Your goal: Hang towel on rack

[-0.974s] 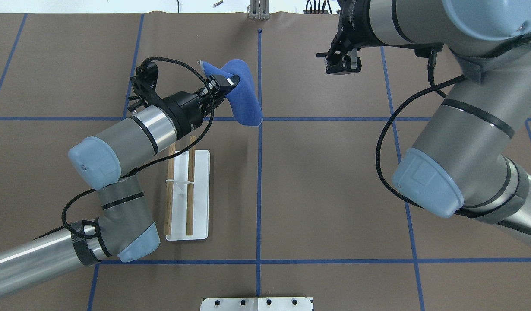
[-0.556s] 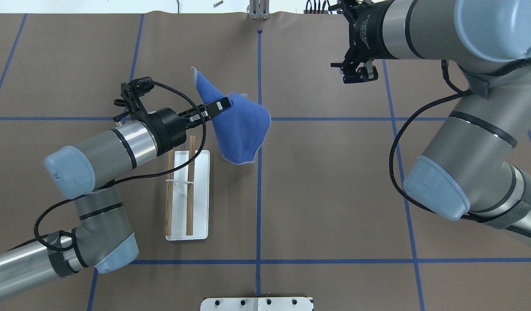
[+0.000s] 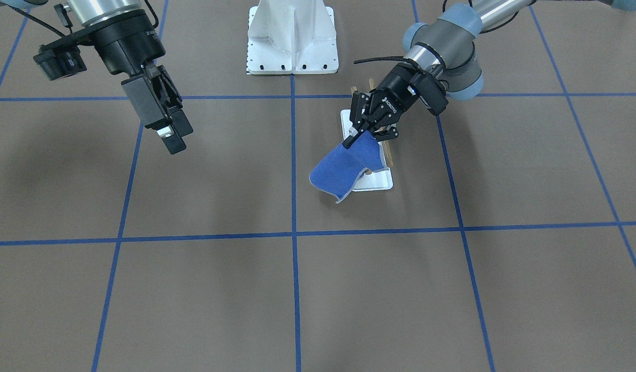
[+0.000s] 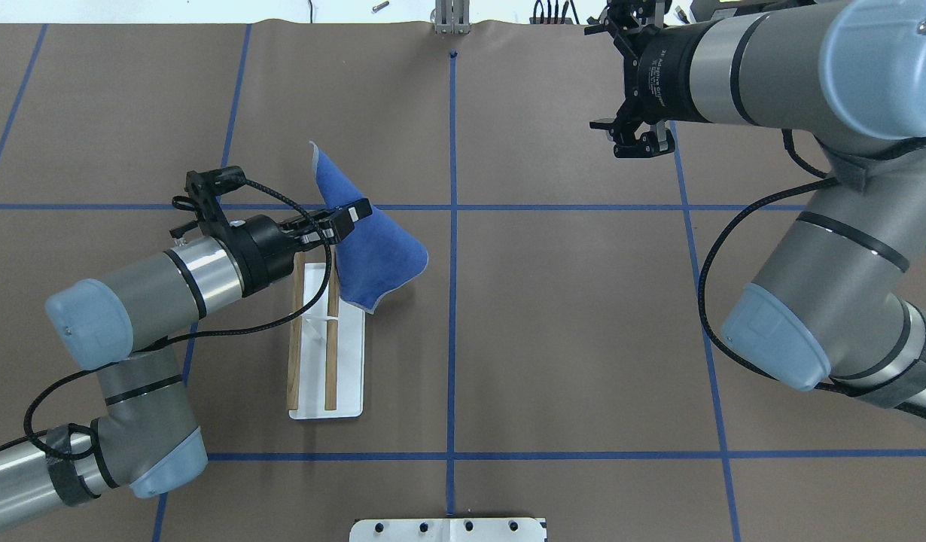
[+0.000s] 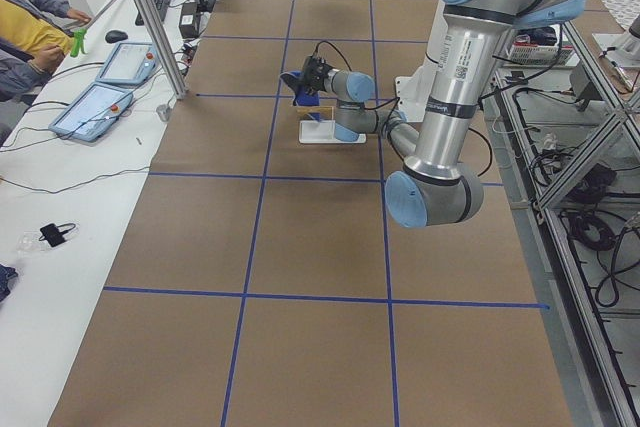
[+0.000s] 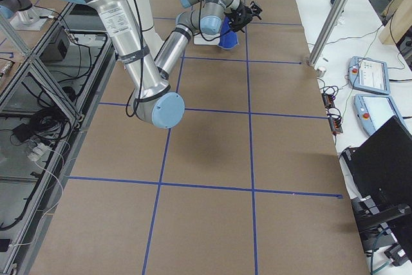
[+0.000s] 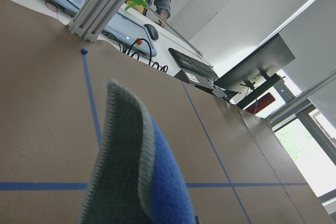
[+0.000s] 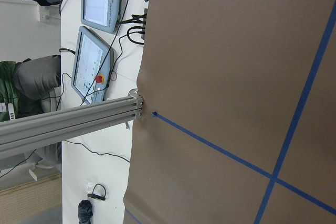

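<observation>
Towel (image 4: 376, 252) hangs from my left gripper (image 4: 355, 214), which is clenched on the upper part of the cloth. The blue cloth spreads downward and toward the middle of the table. It is in the air over the end of the rack (image 4: 350, 361) that is farthest from my base, and its lowest corner covers the white base there. I cannot tell whether it touches the rods. My right gripper (image 3: 172, 135) hovers well apart, holding nothing, and its fingers are wide apart.
</observation>
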{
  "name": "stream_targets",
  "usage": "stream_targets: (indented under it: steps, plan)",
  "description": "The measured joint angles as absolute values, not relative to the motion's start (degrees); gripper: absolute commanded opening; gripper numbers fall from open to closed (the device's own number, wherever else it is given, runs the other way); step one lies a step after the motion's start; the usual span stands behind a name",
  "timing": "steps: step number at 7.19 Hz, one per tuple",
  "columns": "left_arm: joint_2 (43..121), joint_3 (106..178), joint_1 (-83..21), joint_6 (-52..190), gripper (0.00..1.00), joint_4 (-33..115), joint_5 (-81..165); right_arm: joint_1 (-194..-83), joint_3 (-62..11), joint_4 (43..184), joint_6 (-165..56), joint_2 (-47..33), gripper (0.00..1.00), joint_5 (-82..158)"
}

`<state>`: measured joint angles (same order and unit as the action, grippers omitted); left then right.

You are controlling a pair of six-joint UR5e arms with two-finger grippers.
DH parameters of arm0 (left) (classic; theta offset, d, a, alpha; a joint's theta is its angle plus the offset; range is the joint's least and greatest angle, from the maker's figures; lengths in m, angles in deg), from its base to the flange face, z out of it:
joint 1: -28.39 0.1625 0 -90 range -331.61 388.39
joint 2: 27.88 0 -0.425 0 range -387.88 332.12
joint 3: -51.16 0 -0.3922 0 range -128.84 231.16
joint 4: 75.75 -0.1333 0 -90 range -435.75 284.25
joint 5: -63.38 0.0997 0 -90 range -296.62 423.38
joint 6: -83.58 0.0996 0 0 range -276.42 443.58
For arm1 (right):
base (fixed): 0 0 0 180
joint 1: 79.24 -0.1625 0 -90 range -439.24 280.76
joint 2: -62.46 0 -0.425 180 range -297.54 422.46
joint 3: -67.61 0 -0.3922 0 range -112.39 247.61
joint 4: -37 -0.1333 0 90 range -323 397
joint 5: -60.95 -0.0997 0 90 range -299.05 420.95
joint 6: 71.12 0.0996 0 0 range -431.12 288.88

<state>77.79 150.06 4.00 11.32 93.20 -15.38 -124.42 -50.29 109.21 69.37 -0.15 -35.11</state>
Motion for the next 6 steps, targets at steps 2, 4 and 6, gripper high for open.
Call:
stream_targets:
  steps: [2,4,6]
  plan:
    - [70.49,154.93,5.29,10.99,0.0,95.94,-15.31,-124.42,-50.25,109.16,69.34,-0.14,1.0,-35.17]
    - [64.54,155.22,5.57,10.83,0.0,102.44,-15.38,-124.41,-50.25,109.16,69.31,-0.12,1.0,-35.18]
    - [63.97,153.55,5.7,7.31,0.67,104.58,-15.36,-124.42,-49.99,109.33,69.13,-0.05,1.0,-35.13]
